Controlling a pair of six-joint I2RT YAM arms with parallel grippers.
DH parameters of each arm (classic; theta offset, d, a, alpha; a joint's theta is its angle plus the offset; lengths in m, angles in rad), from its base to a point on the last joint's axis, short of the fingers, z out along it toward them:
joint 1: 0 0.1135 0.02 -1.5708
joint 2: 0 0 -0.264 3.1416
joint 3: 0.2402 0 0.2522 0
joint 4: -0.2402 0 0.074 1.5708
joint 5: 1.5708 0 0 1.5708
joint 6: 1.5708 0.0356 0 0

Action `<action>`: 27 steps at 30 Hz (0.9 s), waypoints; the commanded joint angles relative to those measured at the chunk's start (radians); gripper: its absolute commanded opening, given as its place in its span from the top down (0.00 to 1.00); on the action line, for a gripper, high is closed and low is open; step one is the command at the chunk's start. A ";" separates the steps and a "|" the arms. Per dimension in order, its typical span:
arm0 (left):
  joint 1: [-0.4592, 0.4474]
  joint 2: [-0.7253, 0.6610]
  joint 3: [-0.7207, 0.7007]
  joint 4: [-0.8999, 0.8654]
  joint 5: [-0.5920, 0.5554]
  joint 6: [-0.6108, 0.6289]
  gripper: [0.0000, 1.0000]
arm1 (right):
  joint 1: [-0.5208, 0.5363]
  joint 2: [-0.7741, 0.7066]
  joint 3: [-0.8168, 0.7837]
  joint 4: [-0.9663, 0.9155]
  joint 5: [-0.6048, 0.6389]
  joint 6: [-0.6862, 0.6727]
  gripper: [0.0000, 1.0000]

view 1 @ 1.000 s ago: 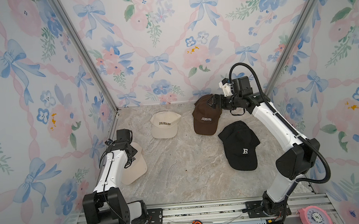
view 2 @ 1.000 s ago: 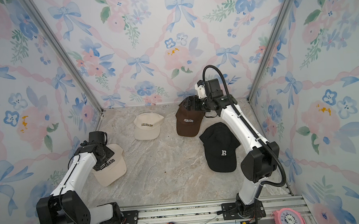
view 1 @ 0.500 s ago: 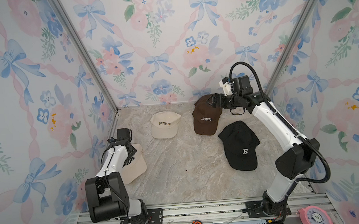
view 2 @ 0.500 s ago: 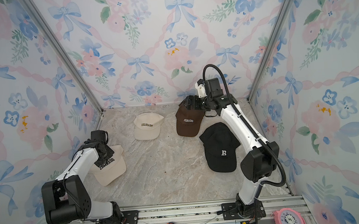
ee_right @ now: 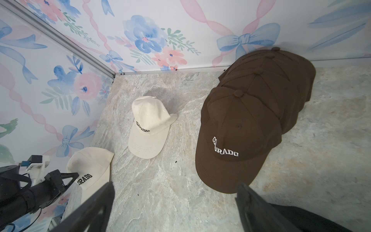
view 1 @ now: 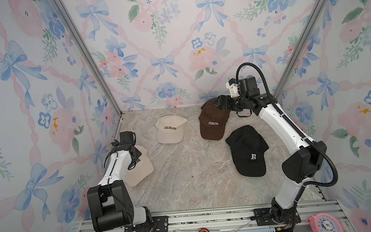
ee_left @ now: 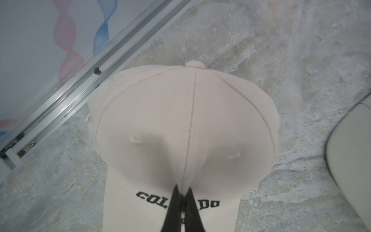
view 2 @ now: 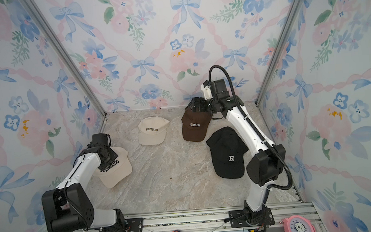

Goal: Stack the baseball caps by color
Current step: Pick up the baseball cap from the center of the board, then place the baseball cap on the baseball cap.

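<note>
Left hand [ee_left: 181, 197] pinching the near cream cap [ee_left: 186, 124] at eight o'clock — right hand [ee_right: 174, 209] spread wide above the brown stack [ee_right: 251, 128].

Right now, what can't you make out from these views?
- Black caps: how many are stacked; both top views show only the uppermost.
- Near cream cap: its lettering is partly covered by the left gripper, shut on its front, in every view.
- Right gripper: finger bases cut off by the wrist view's edge; jaws wide, holding nothing.
- Brown caps: lower caps' lettering hidden by the top one.
</note>
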 commanded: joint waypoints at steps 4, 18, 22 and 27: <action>-0.098 -0.062 0.142 -0.019 0.031 0.061 1.00 | 0.007 0.015 0.057 -0.022 0.001 -0.001 0.04; -0.331 0.109 0.401 0.142 0.102 0.305 1.00 | -0.012 -0.115 -0.035 -0.038 0.058 -0.022 0.04; -0.351 0.171 0.419 0.196 0.129 0.343 1.00 | -0.022 -0.178 -0.085 -0.036 0.082 -0.021 0.04; -0.375 0.225 0.423 0.244 0.155 0.351 1.00 | -0.031 -0.243 -0.138 -0.039 0.118 -0.019 0.04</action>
